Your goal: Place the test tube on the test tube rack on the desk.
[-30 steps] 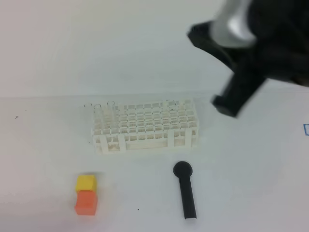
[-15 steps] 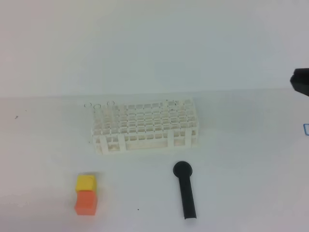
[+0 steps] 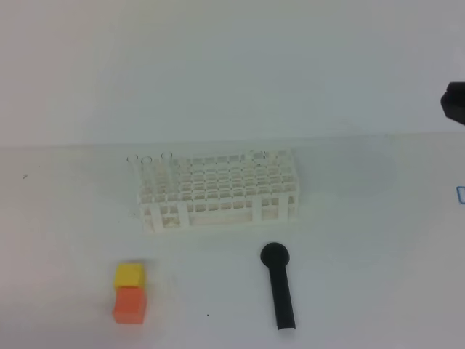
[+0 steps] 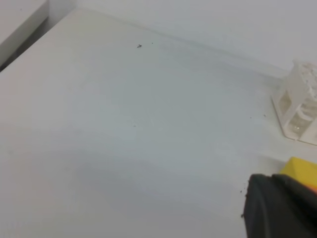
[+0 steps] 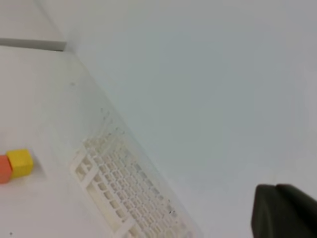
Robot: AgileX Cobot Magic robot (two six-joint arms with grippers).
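One test tube rack [image 3: 218,191] stands on the white surface [image 3: 363,240]; faint clear rims of test tubes [image 3: 149,161] show at its rear corners, count uncertain. One black round-headed stick [image 3: 279,285] lies in front. One yellow cube [image 3: 129,275] touches one orange cube [image 3: 130,304]. Right hand [image 3: 456,102] and left hand [image 4: 280,208]: only dark edges visible, opening cannot be told.

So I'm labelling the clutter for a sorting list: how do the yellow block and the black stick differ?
The yellow block is a small bright cube; the black stick is long, thin and dark with a round head. The block touches an orange block beside it; the stick lies alone, right of both. Both rest on the white desk in front of the rack.
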